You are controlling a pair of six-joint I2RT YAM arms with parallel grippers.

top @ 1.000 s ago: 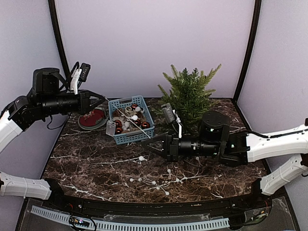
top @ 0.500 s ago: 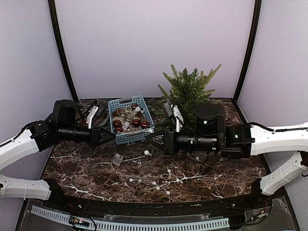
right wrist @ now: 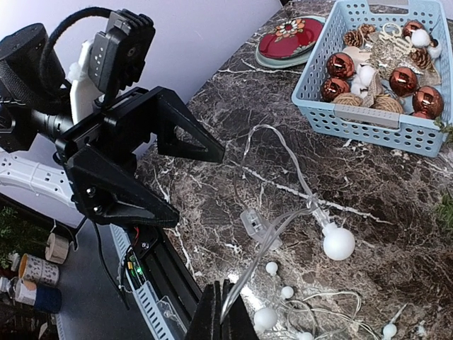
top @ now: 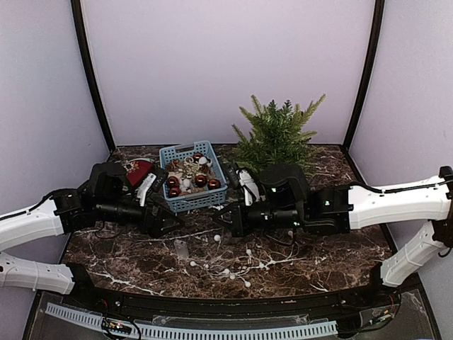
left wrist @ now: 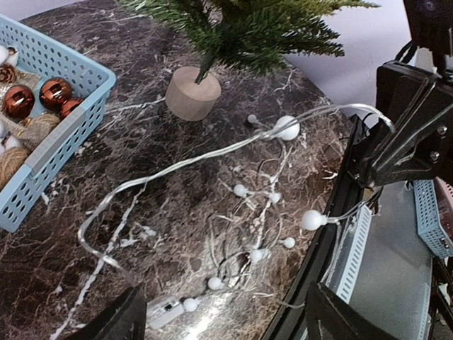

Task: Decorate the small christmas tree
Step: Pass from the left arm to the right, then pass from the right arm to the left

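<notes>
The small christmas tree (top: 276, 134) stands at the back right on a pale wooden base (left wrist: 192, 92). A string of white ball lights (top: 226, 269) on clear wire lies tangled on the marble near the front edge. Its clear plastic box (top: 181, 248) rests on the table. My right gripper (right wrist: 228, 312) is shut on the wire, which rises in a loop from the table. My left gripper (right wrist: 200, 183) faces it from the left, open, with nothing between its fingers. The left wrist view shows the plastic box (left wrist: 164, 310) lying on the table beside one of its fingers.
A blue basket (top: 167, 156) of copper baubles, pine cones and twine balls stands at the back, left of the tree. A red patterned tin lid (top: 138, 170) lies left of the basket. The table's black front rail (top: 212, 304) runs close to the lights.
My left arm has swung down from high on the left to the table and its gripper has opened. The clear box now lies on the marble. The right gripper shifted slightly left.
</notes>
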